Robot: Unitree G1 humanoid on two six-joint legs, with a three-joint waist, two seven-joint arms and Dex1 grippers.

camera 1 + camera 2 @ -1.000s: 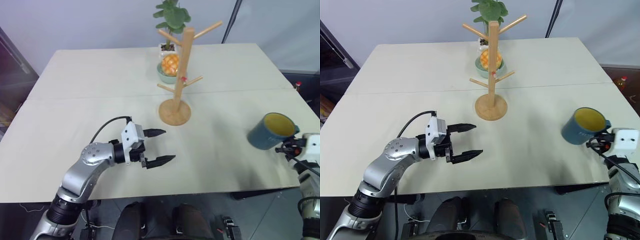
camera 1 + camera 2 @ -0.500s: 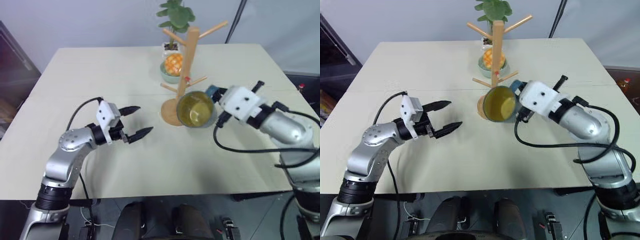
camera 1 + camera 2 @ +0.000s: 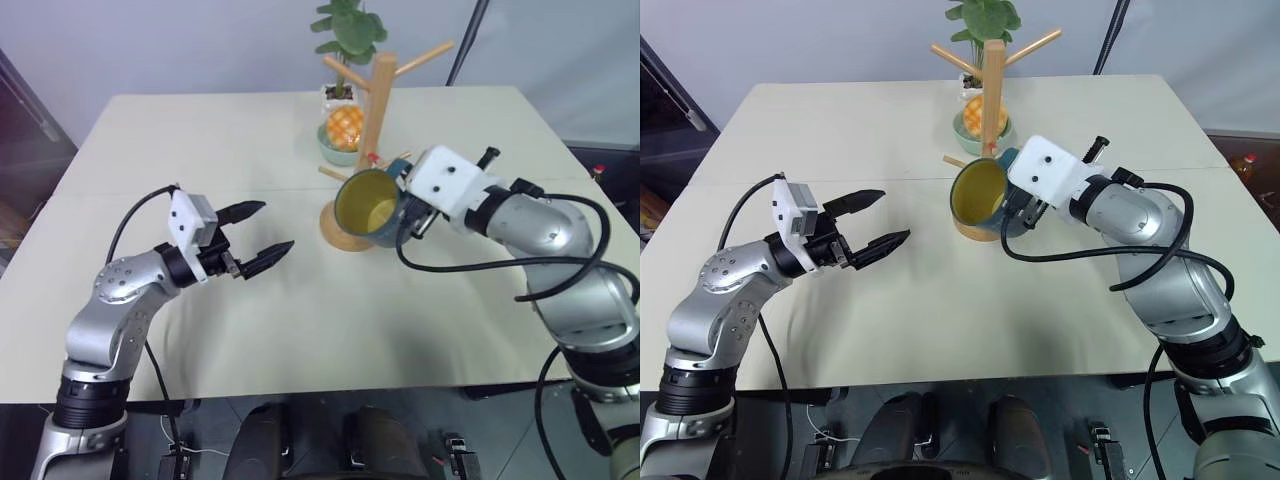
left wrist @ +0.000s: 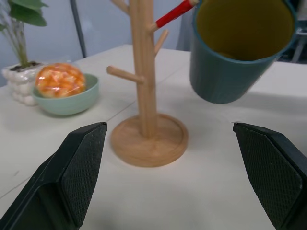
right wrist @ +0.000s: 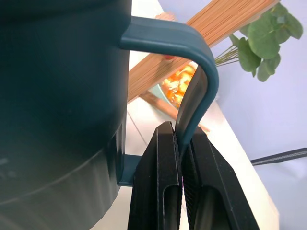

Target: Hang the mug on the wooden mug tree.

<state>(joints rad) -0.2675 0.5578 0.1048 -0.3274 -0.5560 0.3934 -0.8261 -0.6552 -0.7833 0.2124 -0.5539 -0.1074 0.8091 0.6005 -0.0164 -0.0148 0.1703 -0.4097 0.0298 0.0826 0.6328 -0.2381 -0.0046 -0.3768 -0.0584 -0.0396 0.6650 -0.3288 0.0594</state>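
Nearest the wooden mug tree [image 3: 370,140], the right gripper [image 5: 180,158] has its jaws pinched shut on the thin loop handle of the mug [image 3: 368,208], which hangs tipped in the air over the tree's round base on the tabletop [image 3: 200,150]. With so narrow a grip the mug could swivel or slip, and its body could knock the pole or a low peg. Farther from the tree, the left gripper [image 3: 262,236] holds its jaws wide apart and empty.

You see two silver-grey metal arms with rounded, screw-dotted joint housings. Each wrist carries a white boxy camera block, black cables looping from it. The left gripper [image 3: 257,232] and right gripper [image 5: 178,191] have black tapered fingers with textured pads.
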